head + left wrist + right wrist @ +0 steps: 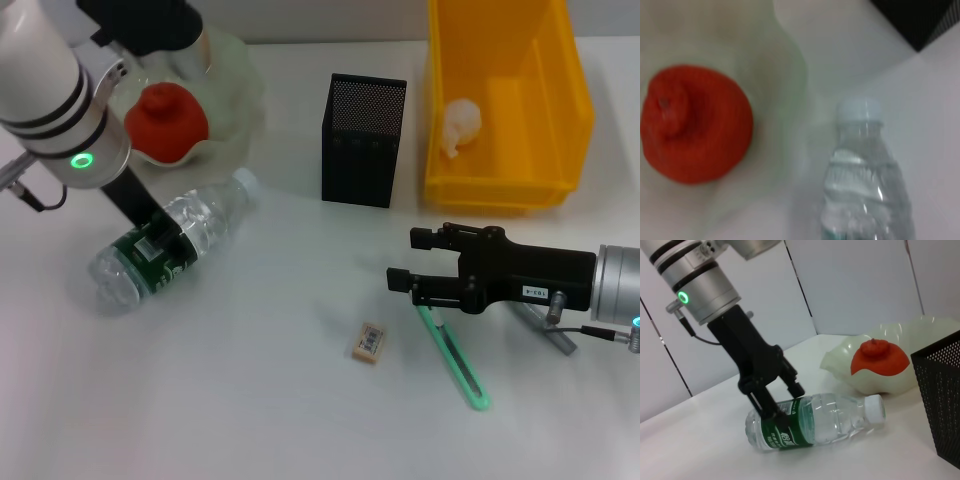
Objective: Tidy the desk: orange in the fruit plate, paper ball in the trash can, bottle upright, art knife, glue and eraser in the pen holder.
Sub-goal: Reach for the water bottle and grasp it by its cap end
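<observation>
On the left of the worktop (250, 400) the left gripper (160, 238) has its jaws set astride the lying bottle (170, 250), still open around its labelled middle, so the step is standing it upright, which calls for lifting and tilting.

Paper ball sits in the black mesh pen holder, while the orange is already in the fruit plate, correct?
Not quite. The paper ball lies in the yellow trash can, not the pen holder, as the head view shows. The orange is indeed in the fruit plate.
</observation>
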You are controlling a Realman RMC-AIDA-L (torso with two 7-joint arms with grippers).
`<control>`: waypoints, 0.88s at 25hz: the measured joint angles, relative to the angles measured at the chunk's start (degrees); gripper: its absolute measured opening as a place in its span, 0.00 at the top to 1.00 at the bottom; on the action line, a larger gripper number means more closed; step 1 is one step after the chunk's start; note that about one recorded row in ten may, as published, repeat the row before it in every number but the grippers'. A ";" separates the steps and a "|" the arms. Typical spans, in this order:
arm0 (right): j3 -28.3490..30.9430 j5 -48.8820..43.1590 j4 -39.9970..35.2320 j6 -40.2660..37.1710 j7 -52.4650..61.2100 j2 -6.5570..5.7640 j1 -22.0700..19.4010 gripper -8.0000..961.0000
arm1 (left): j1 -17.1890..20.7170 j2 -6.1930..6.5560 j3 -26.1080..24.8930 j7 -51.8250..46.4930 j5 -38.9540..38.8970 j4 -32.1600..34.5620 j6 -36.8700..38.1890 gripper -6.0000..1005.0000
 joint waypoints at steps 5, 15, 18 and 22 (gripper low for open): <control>0.00 0.00 0.06 -0.02 0.00 0.03 0.12 0.19 | -2.32 -0.25 0.36 0.04 -0.43 -0.79 -2.95 0.19; 0.09 0.00 0.23 -0.13 0.00 0.04 -0.05 0.19 | -5.75 -0.40 6.82 -1.35 -2.30 -3.86 -8.12 0.20; 0.05 0.00 0.23 -0.18 0.00 0.04 -0.06 0.19 | -6.67 -0.41 6.69 -1.78 -2.35 -5.71 -9.62 0.20; 0.01 0.00 0.24 -0.18 0.00 0.04 -0.06 0.19 | -6.95 -0.41 7.12 -1.89 -2.38 -7.62 -11.68 0.20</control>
